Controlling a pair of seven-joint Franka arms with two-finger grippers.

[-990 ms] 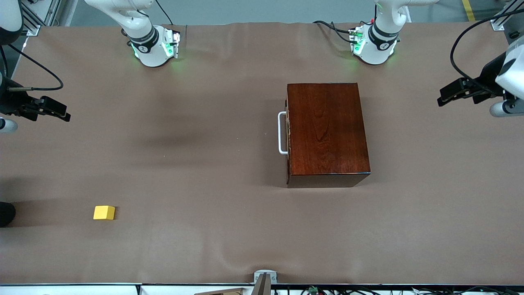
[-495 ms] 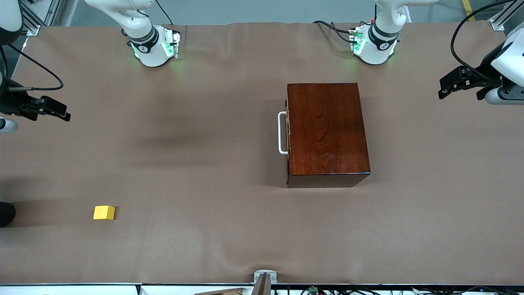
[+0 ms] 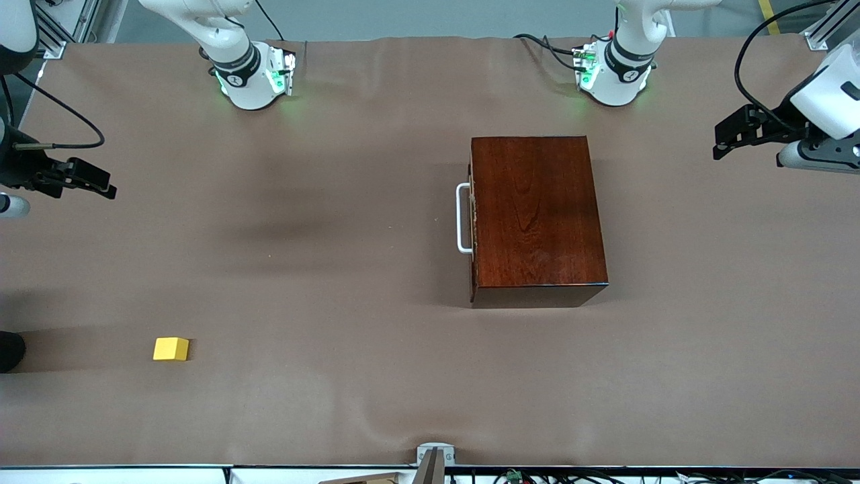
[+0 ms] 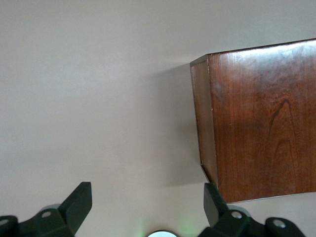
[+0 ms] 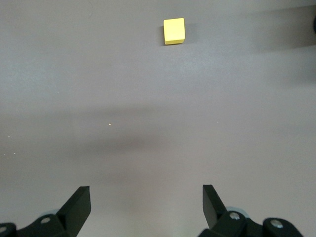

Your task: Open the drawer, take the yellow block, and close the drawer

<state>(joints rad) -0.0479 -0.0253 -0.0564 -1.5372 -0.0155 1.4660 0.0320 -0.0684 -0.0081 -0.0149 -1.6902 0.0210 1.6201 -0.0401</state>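
Observation:
The dark reddish-brown wooden box [image 3: 535,218] stands on the brown cloth toward the left arm's end. Its drawer is shut, and the white loop handle [image 3: 462,218] faces the right arm's end. The yellow block [image 3: 170,349] lies on the cloth outside the box, nearer the front camera, toward the right arm's end. My left gripper [image 3: 722,142] is open and empty, in the air at the left arm's end; its wrist view shows the box [image 4: 256,118] ahead of the gripper [image 4: 148,202]. My right gripper [image 3: 106,188] is open and empty at the right arm's end; its wrist view shows the block [image 5: 174,30] ahead of the gripper [image 5: 146,202].
The two arm bases [image 3: 252,77] [image 3: 615,74] stand along the table edge farthest from the front camera. A small metal bracket [image 3: 435,456] sits at the edge nearest that camera. A dark object [image 3: 9,349] shows at the right arm's end.
My left gripper has shifted a little toward the robots' edge of the table. The right arm, the box and the yellow block have not moved.

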